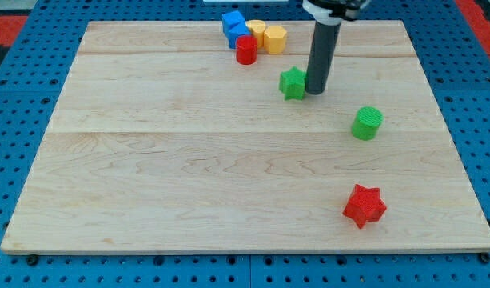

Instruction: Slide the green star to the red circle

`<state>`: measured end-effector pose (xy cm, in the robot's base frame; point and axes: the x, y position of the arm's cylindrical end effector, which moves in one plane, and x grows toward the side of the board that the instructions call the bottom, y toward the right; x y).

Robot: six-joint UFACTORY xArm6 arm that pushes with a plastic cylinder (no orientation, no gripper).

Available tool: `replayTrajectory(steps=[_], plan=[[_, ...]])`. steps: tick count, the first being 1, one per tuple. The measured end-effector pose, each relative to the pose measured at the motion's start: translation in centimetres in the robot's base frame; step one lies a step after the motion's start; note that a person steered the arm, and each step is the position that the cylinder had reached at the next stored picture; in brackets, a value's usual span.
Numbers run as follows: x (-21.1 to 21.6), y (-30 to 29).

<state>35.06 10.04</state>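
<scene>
Near the view's top, right of centre, the straight dark rod [320, 56] is held upright over the pale wooden board [189, 160], and its lower end, my tip [316, 90], is set on the board just at the right side of the small green star-shaped block [292, 83]; whether the two actually touch cannot be told. No jaws are carried by the rod, so nothing is clamped; only a bare end is presented to the block.

The green star is seen lying flat, its points blunt, in the board's upper right part. The red cylinder-shaped block [245, 50], the task's red circle, is placed up and to the view's left of it, near but apart.

Eight blocks are counted. Two greens are shown: the star and a green cylinder [367, 123] toward the view's right. Two reds are shown: the cylinder and a red star [364, 205] near the view's bottom right. Two blue blocks [235, 26] and two yellow blocks [266, 35] are clustered at the view's top beside the red cylinder.
</scene>
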Motion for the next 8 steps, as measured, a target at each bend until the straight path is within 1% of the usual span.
replayTrajectory(steps=[1, 2, 3, 4, 5, 6, 7, 8], plan=[[-1.3, -1.5], [1.1, -0.6], [3.1, -2.4], [2.5, -5.4], [0.7, -7.0], [-0.7, -7.0], [1.5, -5.0], [0.2, -4.1]])
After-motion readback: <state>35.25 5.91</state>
